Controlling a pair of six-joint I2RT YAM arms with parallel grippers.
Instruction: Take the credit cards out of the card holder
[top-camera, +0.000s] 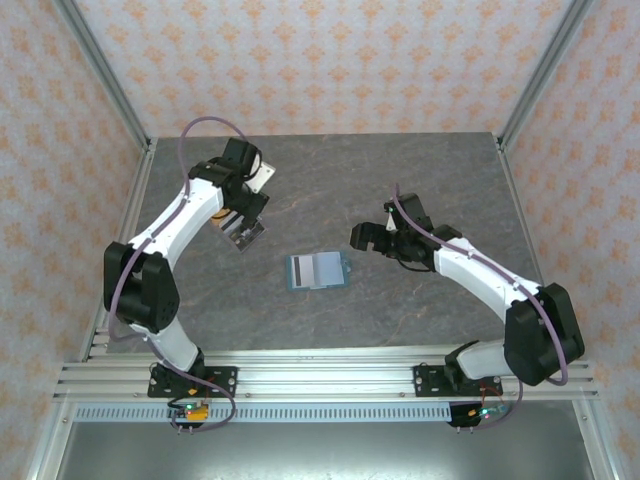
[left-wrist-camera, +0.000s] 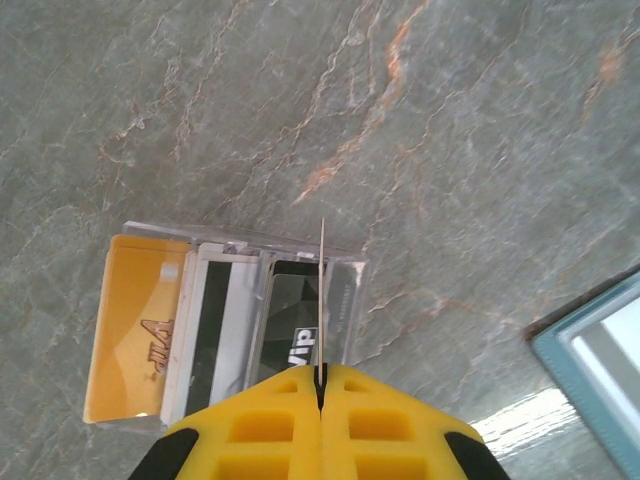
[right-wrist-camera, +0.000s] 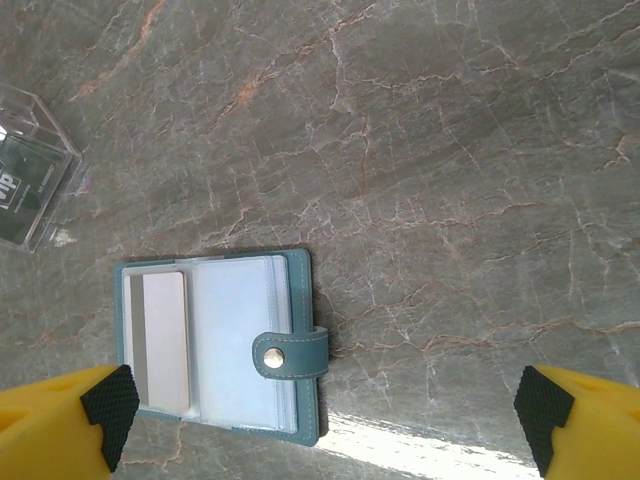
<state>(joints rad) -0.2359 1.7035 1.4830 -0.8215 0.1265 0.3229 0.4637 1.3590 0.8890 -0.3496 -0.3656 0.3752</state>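
Note:
The teal card holder (top-camera: 317, 270) lies open at the table's middle, its tab (right-wrist-camera: 290, 352) folded over clear inner pockets. A pale grey card (right-wrist-camera: 165, 340) sits in its left pocket. My left gripper (left-wrist-camera: 321, 375) is shut on a thin card (left-wrist-camera: 322, 290), seen edge-on, above a clear tray (left-wrist-camera: 240, 240). In the tray lie an orange card (left-wrist-camera: 135, 330), a grey-white card (left-wrist-camera: 215, 330) with a black stripe and a dark card (left-wrist-camera: 295, 330). My right gripper (right-wrist-camera: 322, 430) stands open just right of the holder (right-wrist-camera: 220, 345), nothing between its fingers.
The clear tray (top-camera: 243, 232) sits left of the holder, under my left gripper (top-camera: 243, 212); its corner (right-wrist-camera: 35, 180) also shows in the right wrist view. My right gripper (top-camera: 385, 238) hovers right of the holder. Metal frame posts and patterned walls bound the grey marble table (top-camera: 330, 180).

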